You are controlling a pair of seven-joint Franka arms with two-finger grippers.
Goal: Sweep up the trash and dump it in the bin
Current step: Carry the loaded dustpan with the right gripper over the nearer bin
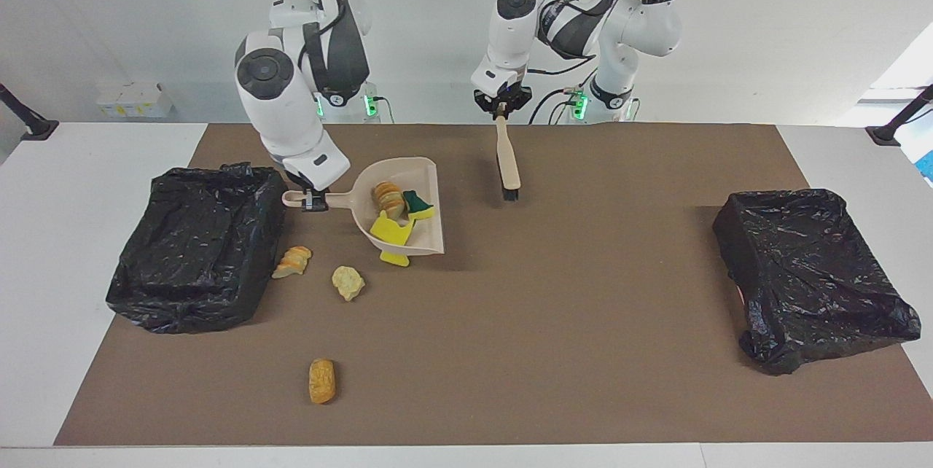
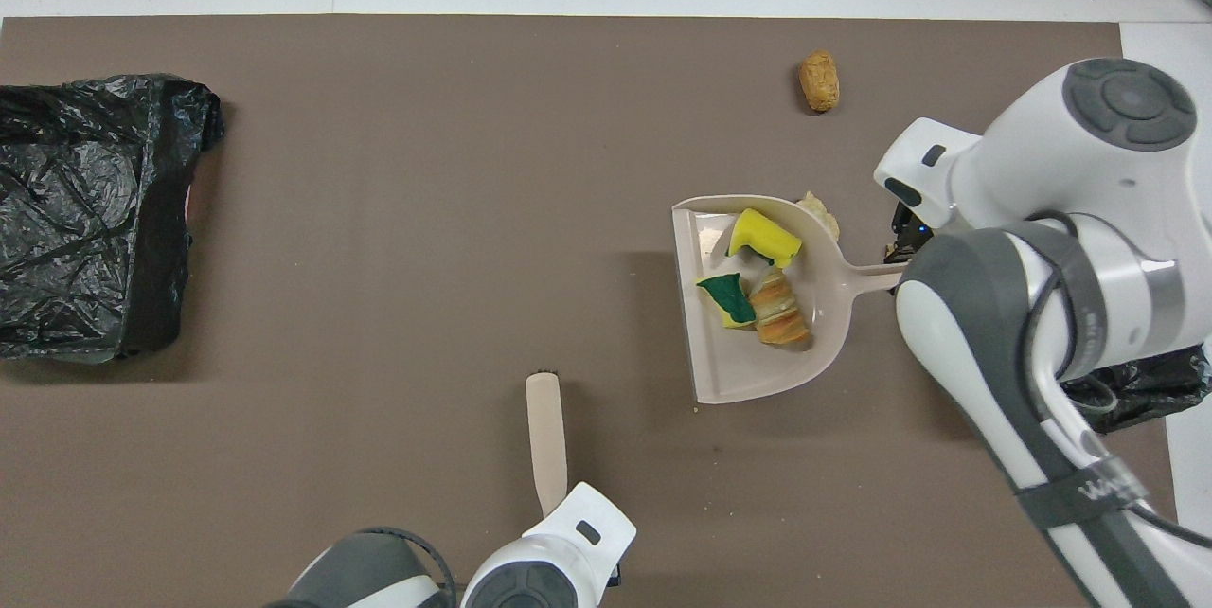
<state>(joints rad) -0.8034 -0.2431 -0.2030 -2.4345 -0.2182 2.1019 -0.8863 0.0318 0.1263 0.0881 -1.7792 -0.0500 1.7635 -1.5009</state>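
My right gripper (image 1: 313, 200) is shut on the handle of the beige dustpan (image 1: 428, 235), held tilted well above the mat beside a black-lined bin (image 1: 197, 256). The pan (image 2: 729, 371) holds a bread piece (image 1: 388, 198), a green-topped sponge (image 1: 419, 204) and a yellow sponge wedge (image 1: 392, 229); another wedge (image 1: 395, 259) lies on the mat beneath it. Four trash pieces lie on the mat: a striped pastry (image 1: 293, 262), a pale lump (image 1: 348, 282), that yellow wedge and a brown bread (image 1: 322, 380), farthest from the robots. My left gripper (image 1: 500, 109) is shut on the beige brush (image 1: 508, 162), its bristles held above the mat.
A second black-lined bin (image 1: 809, 278) stands at the left arm's end of the brown mat (image 1: 583, 344). In the overhead view my right arm covers most of the bin at its own end. White table shows around the mat.
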